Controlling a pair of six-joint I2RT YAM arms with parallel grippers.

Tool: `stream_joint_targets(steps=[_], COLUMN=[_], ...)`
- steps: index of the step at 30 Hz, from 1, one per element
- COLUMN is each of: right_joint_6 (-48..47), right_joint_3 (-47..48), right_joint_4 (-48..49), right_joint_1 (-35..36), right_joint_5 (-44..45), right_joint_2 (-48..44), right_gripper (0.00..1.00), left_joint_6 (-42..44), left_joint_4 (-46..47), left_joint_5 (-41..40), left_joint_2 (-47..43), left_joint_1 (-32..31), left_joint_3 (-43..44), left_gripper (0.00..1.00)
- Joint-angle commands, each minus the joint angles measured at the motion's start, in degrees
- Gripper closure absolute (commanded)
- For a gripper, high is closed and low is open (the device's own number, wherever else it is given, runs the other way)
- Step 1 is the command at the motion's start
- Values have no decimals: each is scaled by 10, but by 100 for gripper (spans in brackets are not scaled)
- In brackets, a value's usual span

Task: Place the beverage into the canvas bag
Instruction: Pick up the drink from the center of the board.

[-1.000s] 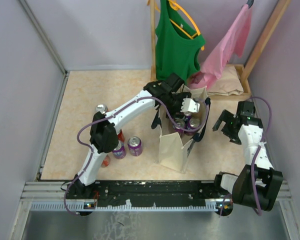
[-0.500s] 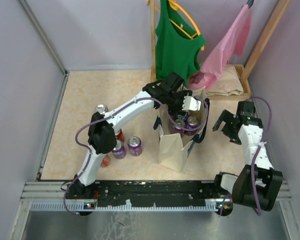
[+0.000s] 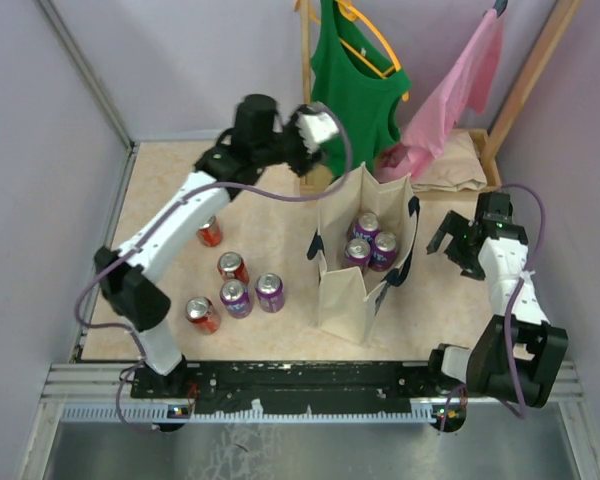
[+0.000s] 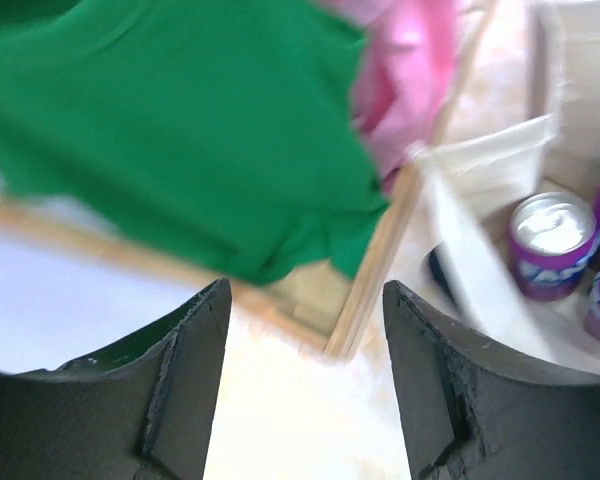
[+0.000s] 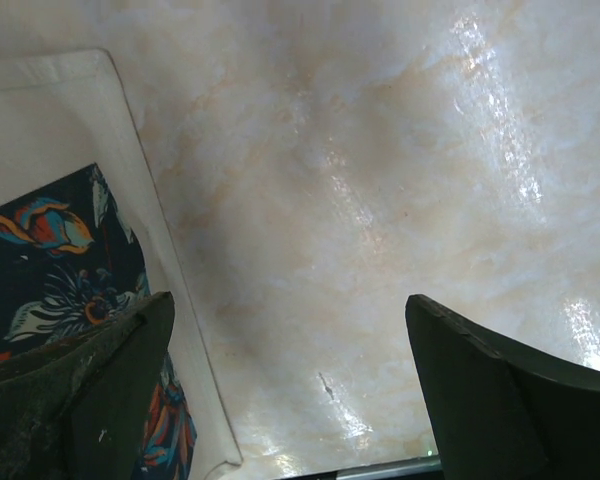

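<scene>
Three purple soda cans (image 3: 384, 245) sit inside the boxy cream canvas bag with dark straps (image 3: 342, 295). The left end effector (image 4: 305, 300) hangs behind the bag, partly open and empty, I think. The right end effector (image 5: 288, 300) beside the bag is wide open. Next job: grab a loose purple can (image 3: 270, 292) left of the bag.

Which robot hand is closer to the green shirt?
Left. The left gripper hangs open just beside the green tank top's lower edge. The right gripper is much farther away, off to the right of the canvas bag.
</scene>
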Motion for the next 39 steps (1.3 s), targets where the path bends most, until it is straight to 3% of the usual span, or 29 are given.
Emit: stream_joint_targets(steps=[1,6,12,20,27,30,33,39], right_joint_6=[1,10,10,8,13,20,27,31], right_joint_3=[46,53,45,31,12,1,-11,-21], right_joint_4=[12,14,13,-5,-15,-15,-14,-12], right_joint_1=[-7,-7,-7,-7,-7,-7,-7,-7], right_joint_5=[-6,-13,-12,-9,-4,-3,-4,-6], right_joint_2=[7,10,5,-30,-64,-77,-85,-86], right_gripper=[1,1,1,1,1,1,1,1], left_joint_6=[-126,-166,-221,-249,-251,-232,-189,-73], left_joint_4=[56,-38,-123,-155,-207,-200,-209,-321], left_joint_5=[4,-5,-47,-111,-112,-114,-64,53], left_joint_2=[-99,-168,-164,-67,-10,-22,-39,-96], left_joint_1=[81,159,198,268,326,327,312,219], left_joint_3=[-92,-192,-258,-227,-187,-194,-178,-195], left_gripper=[32,32,24,17,17,17,18,20])
